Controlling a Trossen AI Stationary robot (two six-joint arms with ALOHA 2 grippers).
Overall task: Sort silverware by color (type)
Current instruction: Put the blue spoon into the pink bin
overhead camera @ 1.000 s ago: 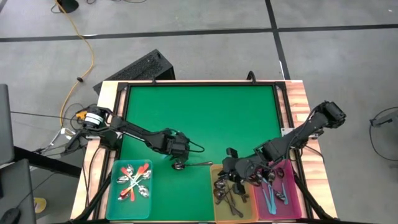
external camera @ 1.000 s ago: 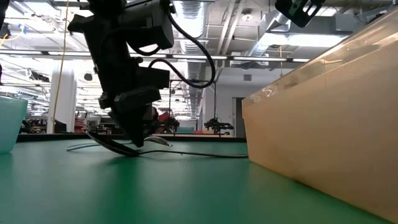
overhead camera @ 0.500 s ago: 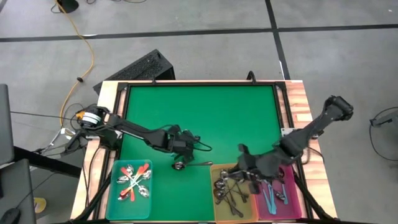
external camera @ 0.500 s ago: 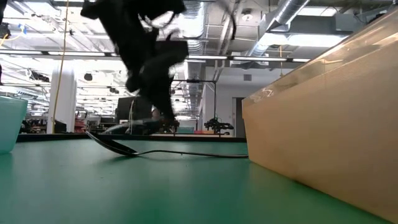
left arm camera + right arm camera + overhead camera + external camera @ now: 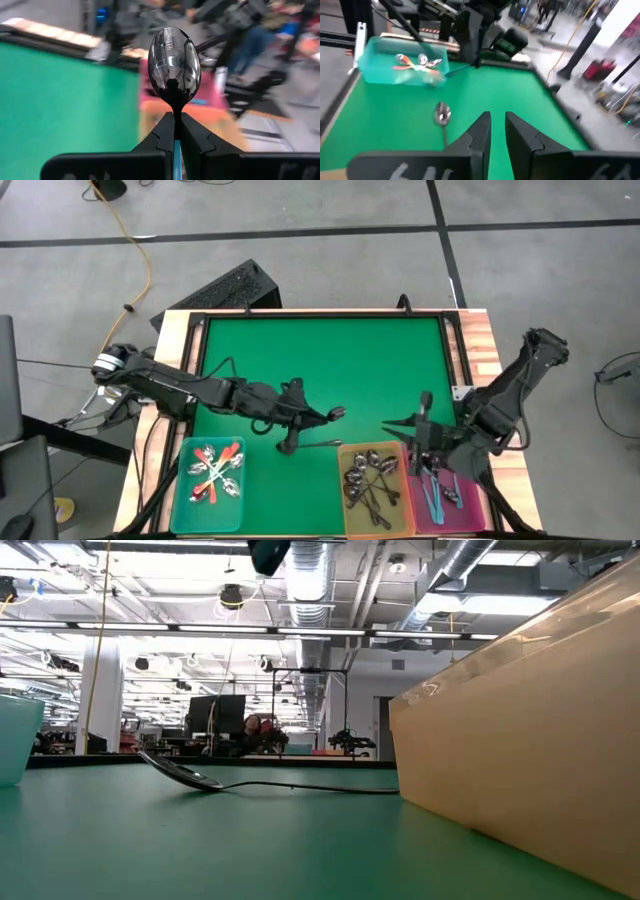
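Currently, a spoon with a light blue handle (image 5: 330, 414) is clamped between the closed fingers of the left gripper (image 5: 318, 417), raised above the green mat (image 5: 320, 360) just on the teal-bin side of the yellow bin (image 5: 372, 522). In the left wrist view the spoon's shiny bowl (image 5: 174, 62) is seen standing up from the pinched fingertips (image 5: 166, 131), with a sliver of blue handle showing between them.

A second spoon, plain metal (image 5: 310, 445), is left lying on the mat beside the yellow bin, its handle reaching toward that bin's rim and its bowl pointing toward the teal bin (image 5: 184, 502). In the low view this spoon (image 5: 200, 778) is seen flat on the mat, its thin handle running up to the yellow bin's wall (image 5: 520, 750).

The yellow bin is filled with a tangle of dark-handled spoons (image 5: 366, 480). The teal bin, on the far side of the lying spoon from the yellow bin, holds orange-red-handled spoons (image 5: 215, 472). The pink bin (image 5: 470, 510), touching the yellow bin's other side, holds light blue-handled spoons (image 5: 437, 495).

The right gripper (image 5: 421, 412) is held above the mat just beyond the yellow and pink bins. Its fingers (image 5: 475, 137) are set only a narrow gap apart and nothing is gripped between them; past them the lying spoon (image 5: 442, 114) and the teal bin (image 5: 375, 75) are seen.
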